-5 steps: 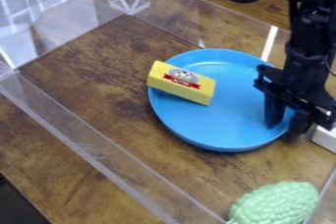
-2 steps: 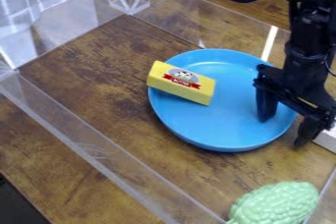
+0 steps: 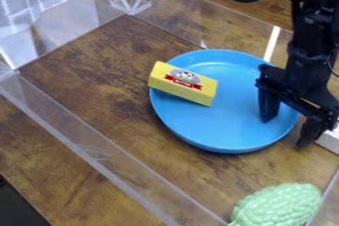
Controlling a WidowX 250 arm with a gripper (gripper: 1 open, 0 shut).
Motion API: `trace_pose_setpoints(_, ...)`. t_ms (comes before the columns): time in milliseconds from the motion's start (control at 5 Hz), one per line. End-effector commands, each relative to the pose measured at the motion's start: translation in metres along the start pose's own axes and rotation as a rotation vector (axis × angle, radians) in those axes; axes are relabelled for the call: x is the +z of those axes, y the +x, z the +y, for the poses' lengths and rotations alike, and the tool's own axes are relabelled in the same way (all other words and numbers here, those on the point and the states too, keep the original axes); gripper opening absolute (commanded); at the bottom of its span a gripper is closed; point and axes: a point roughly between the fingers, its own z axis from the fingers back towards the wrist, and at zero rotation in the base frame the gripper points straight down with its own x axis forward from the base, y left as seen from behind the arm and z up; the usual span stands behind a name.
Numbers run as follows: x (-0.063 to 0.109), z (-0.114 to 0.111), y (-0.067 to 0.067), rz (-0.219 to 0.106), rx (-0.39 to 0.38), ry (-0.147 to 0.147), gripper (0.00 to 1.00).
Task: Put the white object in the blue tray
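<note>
The blue tray [image 3: 228,123] lies right of the middle of the wooden floor. My gripper [image 3: 291,117] hangs upright over the tray's right rim, open, with nothing visible between its black fingers [image 3: 269,103]. Only a sliver of the white object [image 3: 331,131] shows, at the frame's right edge just beyond the right finger and outside the tray. I cannot tell whether the finger touches it.
A yellow block with a red-and-white label [image 3: 183,83] rests on the tray's left part. A bumpy light-green lump [image 3: 279,205] sits at the bottom right. Clear plastic walls [image 3: 79,146] ring the wooden surface.
The jaws spread apart from a narrower stance a second ago. Over the last half second nothing has moved.
</note>
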Motion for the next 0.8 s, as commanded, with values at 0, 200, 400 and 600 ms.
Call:
trace_pose_setpoints(0, 0.0437, -0.0104, 0.0148, -0.123, -0.027, -0.005, 1.0)
trace_pose_setpoints(200, 0.0425, -0.011, 0.0164, -0.125, -0.028, -0.002, 0.0)
trace_pose_setpoints(400, 0.0443, -0.0118, 0.017, -0.13, -0.033, -0.003, 1.0)
trace_pose_setpoints(600, 0.0465, -0.0129, 0.0178, -0.133, -0.043, -0.003, 0.0)
